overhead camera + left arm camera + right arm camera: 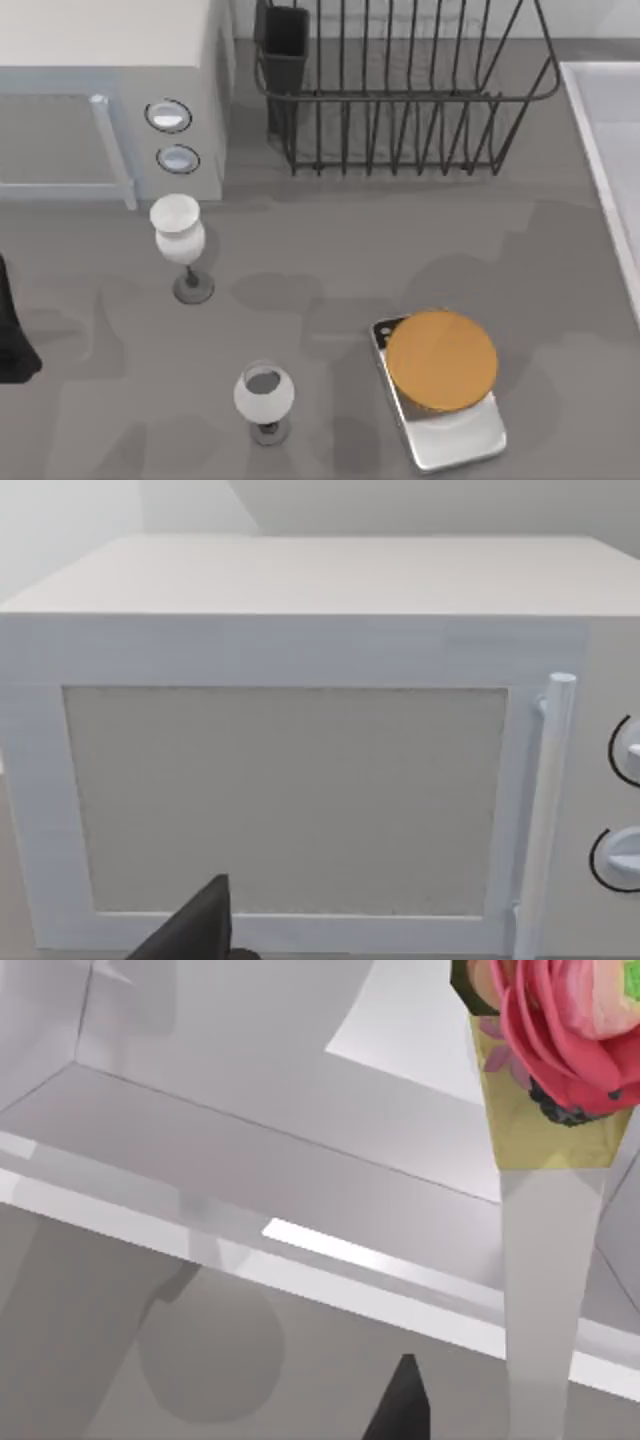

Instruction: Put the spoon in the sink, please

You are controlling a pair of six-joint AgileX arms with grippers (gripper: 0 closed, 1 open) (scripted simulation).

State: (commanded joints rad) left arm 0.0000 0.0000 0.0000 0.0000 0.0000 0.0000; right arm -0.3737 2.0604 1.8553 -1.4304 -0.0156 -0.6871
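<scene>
Spoon over the sink's edge

A pale spoon point(545, 1290) with a pink flower painted on its yellow end hangs upright above the sink point(300, 1175). The light raised rim runs below it, the grey basin beyond. A dark gripper fingertip point(400, 1410) shows nearby.

The left arm point(12, 340) was matte black, a blocky, angular shape at the tabletop's left edge. A flat black wedge of the left pincer point(195, 925) had a pointed tip. The right pincer point(400, 1405) showed a dark, tapering finger.
</scene>
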